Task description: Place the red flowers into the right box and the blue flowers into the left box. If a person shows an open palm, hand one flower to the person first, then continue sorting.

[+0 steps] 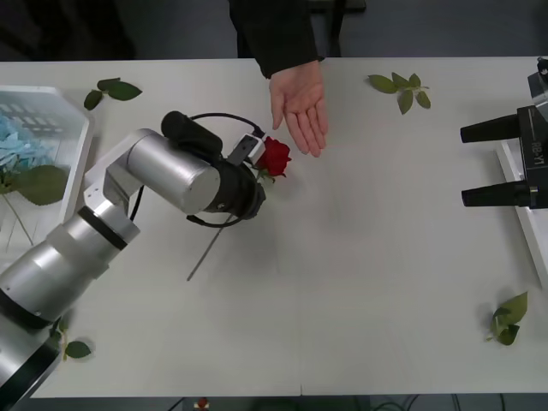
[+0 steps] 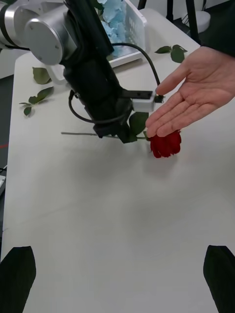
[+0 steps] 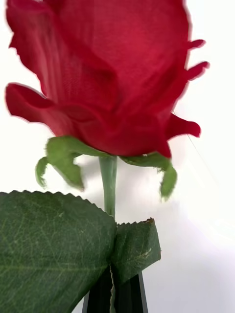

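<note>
A red flower (image 1: 274, 157) is held just above the table, with my left gripper (image 1: 255, 181) shut on its stem below the bloom. The thin stem trails back toward me. The bloom (image 3: 112, 78) looms close above the shut black fingers (image 3: 128, 296). A person's open palm (image 1: 300, 107) reaches in from the far edge, and in the right wrist view the fingertips of the open palm (image 2: 196, 98) hover right over the bloom (image 2: 165, 144). Blue flowers (image 1: 21, 147) lie in the left box (image 1: 73, 158). My right gripper (image 1: 463, 166) waits open beside the right box (image 1: 522, 231).
Loose green leaf sprigs lie at the far right (image 1: 400, 86), far left (image 1: 111, 88), near right (image 1: 509, 317) and near left (image 1: 75, 348). My left arm (image 1: 163, 175) crosses the left half of the table. The person's dark sleeve (image 1: 278, 38) hangs over the far edge.
</note>
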Robot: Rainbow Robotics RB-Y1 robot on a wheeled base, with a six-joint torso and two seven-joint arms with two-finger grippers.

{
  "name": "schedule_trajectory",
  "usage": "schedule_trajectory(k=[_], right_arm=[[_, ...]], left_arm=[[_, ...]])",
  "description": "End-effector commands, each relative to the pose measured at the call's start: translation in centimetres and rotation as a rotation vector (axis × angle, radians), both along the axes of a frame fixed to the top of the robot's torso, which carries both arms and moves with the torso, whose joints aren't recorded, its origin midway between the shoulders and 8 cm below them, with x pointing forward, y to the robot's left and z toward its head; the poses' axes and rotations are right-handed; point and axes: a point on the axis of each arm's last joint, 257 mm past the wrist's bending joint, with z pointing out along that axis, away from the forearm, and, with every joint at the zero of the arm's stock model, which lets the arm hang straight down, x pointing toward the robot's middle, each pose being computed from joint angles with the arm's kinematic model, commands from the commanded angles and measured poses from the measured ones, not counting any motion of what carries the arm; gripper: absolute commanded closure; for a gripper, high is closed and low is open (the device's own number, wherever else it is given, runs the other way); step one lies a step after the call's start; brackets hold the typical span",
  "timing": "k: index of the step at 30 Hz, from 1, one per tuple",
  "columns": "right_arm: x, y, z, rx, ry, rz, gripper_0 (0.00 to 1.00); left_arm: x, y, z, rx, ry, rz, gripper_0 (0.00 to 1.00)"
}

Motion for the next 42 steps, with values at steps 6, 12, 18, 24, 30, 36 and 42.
schedule_trajectory(k=[6, 12, 18, 24, 30, 36, 42], right_arm=[[0.0, -0.3, 0.8, -0.042, -0.049, 0.014, 0.0], [0.0, -0.3, 0.8, -0.042, -0.049, 0.014, 0.0], [0.0, -0.3, 0.8, -0.042, -0.049, 0.014, 0.0], [0.0, -0.3, 0.8, -0.042, -0.049, 0.014, 0.0], [-0.7, -1.2, -0.9, -0.022, 0.012, -0.015, 0.0], [-0.8, -1.6, -0.6, -0.019, 0.032, -0.029, 0.0], [-1.5, -0.7, -0.3, 0.039, 0.126, -0.048, 0.0]], left_arm=[[-4.6, 8.6, 7.3, -0.098, -0.094, 0.048, 1.0], [-5.3, 10.2, 14.0, -0.187, -0.297, 0.07, 1.0], [-4.0, 7.2, 20.8, -0.366, -0.542, 0.033, 1.0], [-3.6, 3.5, 27.6, -0.49, -0.75, -0.037, 1.0], [-4.6, -0.5, 33.0, -0.581, -0.899, -0.116, 1.0], [-5.6, -3.3, 35.1, -0.647, -0.909, -0.164, 1.0], [-8.8, -7.6, 33.5, -0.81, -0.699, -0.262, 1.0]])
